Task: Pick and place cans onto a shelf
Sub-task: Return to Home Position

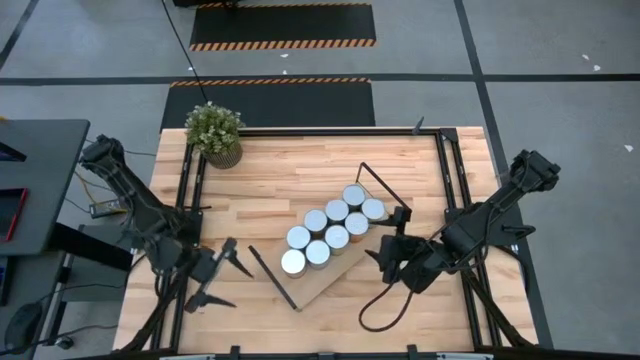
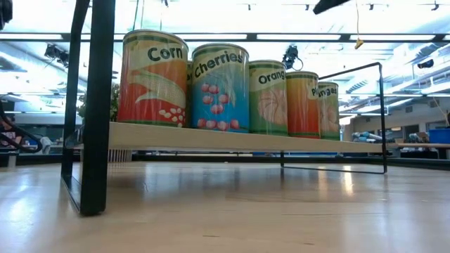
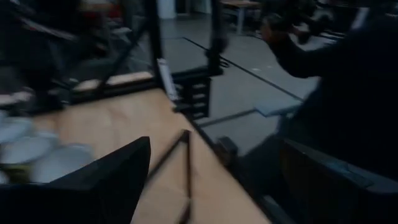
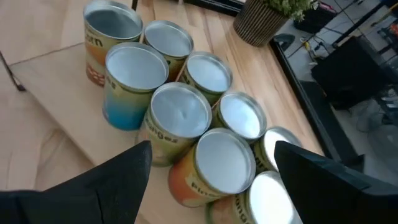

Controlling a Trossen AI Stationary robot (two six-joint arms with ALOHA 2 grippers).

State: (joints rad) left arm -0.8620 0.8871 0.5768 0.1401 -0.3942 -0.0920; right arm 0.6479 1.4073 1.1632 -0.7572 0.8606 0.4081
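Several cans (image 1: 335, 225) with silver tops stand upright in two rows on the light-wood shelf (image 1: 322, 285), which lies slantwise at the table's middle. The low view shows their labelled sides (image 2: 219, 88) on the board (image 2: 232, 139). My left gripper (image 1: 232, 282) is open and empty near the table's near-left part, beside the shelf's near wire frame (image 1: 272, 275). My right gripper (image 1: 383, 262) is open and empty just right of the shelf. In the right wrist view its open fingers (image 4: 211, 149) hover above the cans (image 4: 180, 115) without touching them.
A potted green plant (image 1: 214, 133) stands at the table's far left corner. A black frame (image 1: 445, 190) runs along the table's sides. A black cable loop (image 1: 385, 310) hangs from my right arm. Bare wood lies left of and beyond the shelf.
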